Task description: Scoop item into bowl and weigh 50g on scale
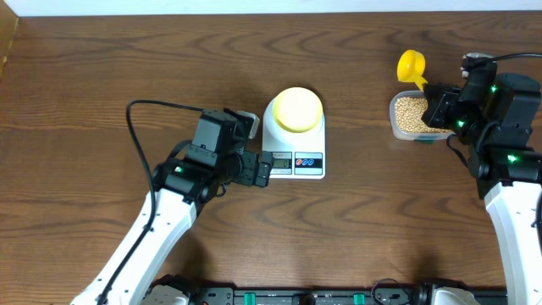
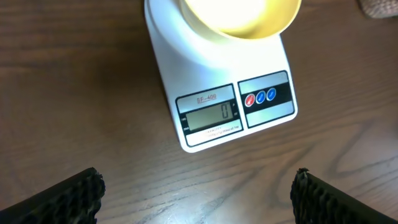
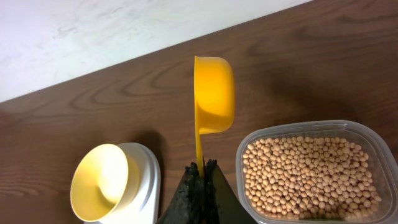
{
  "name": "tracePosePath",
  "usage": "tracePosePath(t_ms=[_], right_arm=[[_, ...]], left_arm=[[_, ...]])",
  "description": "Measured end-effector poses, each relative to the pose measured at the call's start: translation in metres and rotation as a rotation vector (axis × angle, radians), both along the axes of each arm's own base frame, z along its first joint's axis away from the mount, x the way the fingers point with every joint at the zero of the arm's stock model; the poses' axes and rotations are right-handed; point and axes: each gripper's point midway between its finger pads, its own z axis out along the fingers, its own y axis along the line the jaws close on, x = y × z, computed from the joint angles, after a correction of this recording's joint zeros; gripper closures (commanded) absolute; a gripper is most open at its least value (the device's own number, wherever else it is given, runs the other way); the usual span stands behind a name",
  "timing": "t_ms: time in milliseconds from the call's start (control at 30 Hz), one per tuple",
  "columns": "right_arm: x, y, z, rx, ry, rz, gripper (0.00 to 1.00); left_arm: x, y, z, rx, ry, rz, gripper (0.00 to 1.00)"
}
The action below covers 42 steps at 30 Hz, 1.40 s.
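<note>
Right gripper pinching a scoop handle by the bean tub; left gripper gaping wide in front of the scale.

At the centre of the overhead frame, the white digital kitchen scale sits on the dark brown wooden worktop, with the small pale yellow round bowl on its platform and its display reading 0. The left gripper sits just left of the scale's display end, fingers spread far apart and holding nothing. At the right of the frame, the small round tan-beige beans fill the clear rectangular plastic tub. The right gripper is clamped fully onto the thin handle of the yellow plastic measuring scoop, whose cup is just off the tub's upper left corner.
</note>
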Motion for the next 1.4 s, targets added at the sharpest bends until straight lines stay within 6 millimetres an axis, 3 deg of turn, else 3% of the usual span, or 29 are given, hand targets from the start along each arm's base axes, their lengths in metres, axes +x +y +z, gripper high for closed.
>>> tracePosePath(t_ms=[200, 467, 1400], right_arm=[[0.0, 0.0, 0.0, 0.0, 0.001, 0.0, 0.99], [0.0, 0.0, 0.0, 0.0, 0.002, 0.0, 0.99], [-0.002, 0.0, -0.003, 0.002, 0.015, 0.0, 0.99]], left_arm=[[0.001, -0.002, 0.0, -0.005, 0.001, 0.005, 0.02], [0.001, -0.019, 0.005, -0.003, -0.053, -0.062, 0.02], [0.014, -0.016, 0.012, 0.018, -0.115, -0.031, 0.02]])
